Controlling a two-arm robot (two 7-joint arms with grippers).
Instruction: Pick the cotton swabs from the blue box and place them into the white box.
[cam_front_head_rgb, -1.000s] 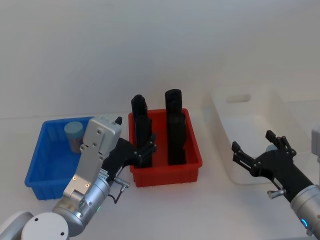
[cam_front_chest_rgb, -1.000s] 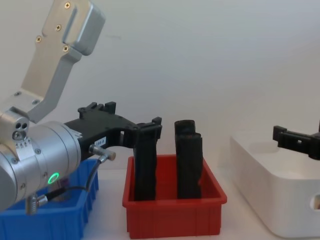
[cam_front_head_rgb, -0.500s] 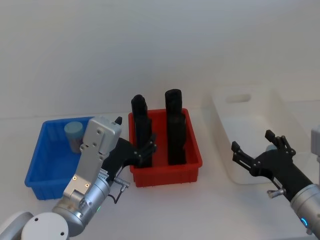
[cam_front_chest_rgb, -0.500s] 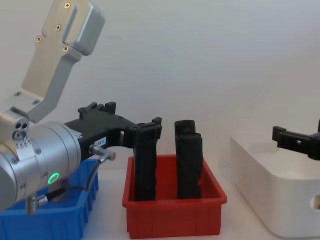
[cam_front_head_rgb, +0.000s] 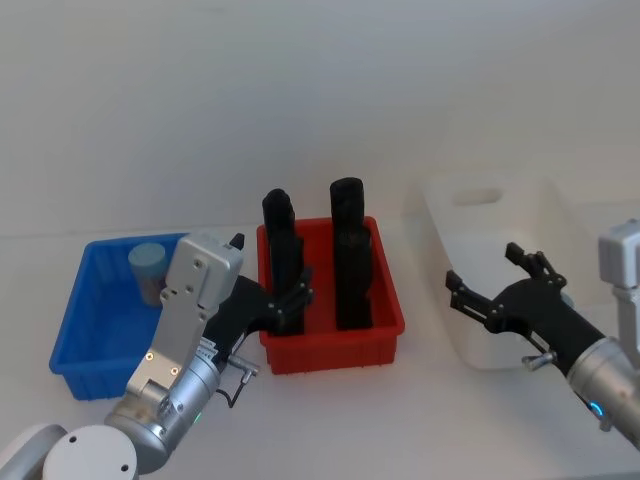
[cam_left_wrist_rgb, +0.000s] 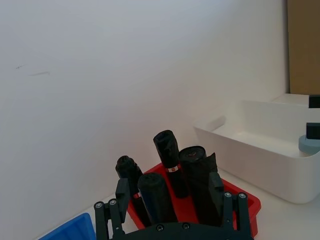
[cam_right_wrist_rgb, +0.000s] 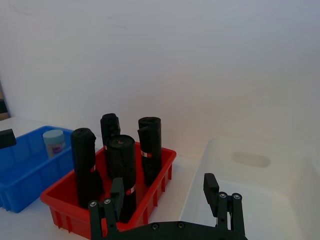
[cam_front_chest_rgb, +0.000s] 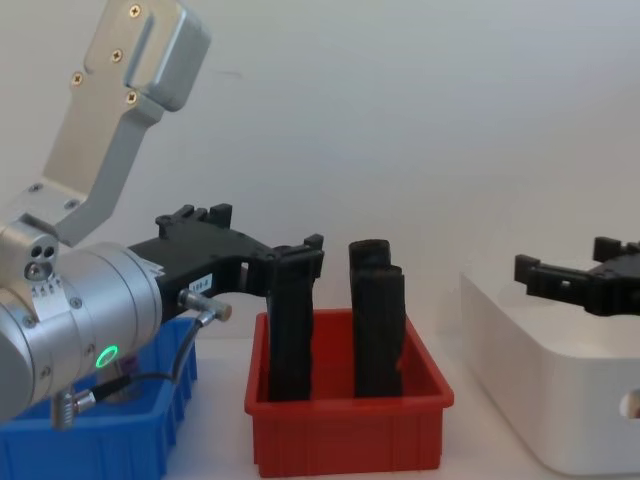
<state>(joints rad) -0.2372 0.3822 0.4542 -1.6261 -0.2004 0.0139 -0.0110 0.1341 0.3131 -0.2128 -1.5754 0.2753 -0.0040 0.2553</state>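
Head view: the right gripper (cam_front_head_rgb: 485, 268) hung with fingers spread and empty over the near left part of the white box (cam_front_head_rgb: 470, 340). The left gripper (cam_front_head_rgb: 292, 305), likewise spread and empty, hung at the near left corner of the red bin (cam_front_head_rgb: 330, 350) holding the upright black blocks (cam_front_head_rgb: 347, 250). One jar of cotton swabs (cam_front_head_rgb: 148, 270) stood in the far corner of the blue box (cam_front_head_rgb: 100, 330). Left wrist view: the left gripper's fingers framed the black blocks without touching them. Inside the white box (cam_left_wrist_rgb: 260, 160), a pale blue-grey lid (cam_left_wrist_rgb: 307, 145) sat below the other arm's dark fingertips, probably a jar already delivered. Right wrist view: nothing lay between the right gripper's (cam_right_wrist_rgb: 164, 192) fingers. The jar (cam_right_wrist_rgb: 53, 142) stood upright in the blue box, well apart from that arm. Chest view: the right gripper (cam_front_chest_rgb: 565, 285) hovered above the white box's rim (cam_front_chest_rgb: 540, 400). The step in hand appeared to be the interval between a release and the next pick. The next move called for an open gripper, probably the right one, to go above the jar and descend around it.
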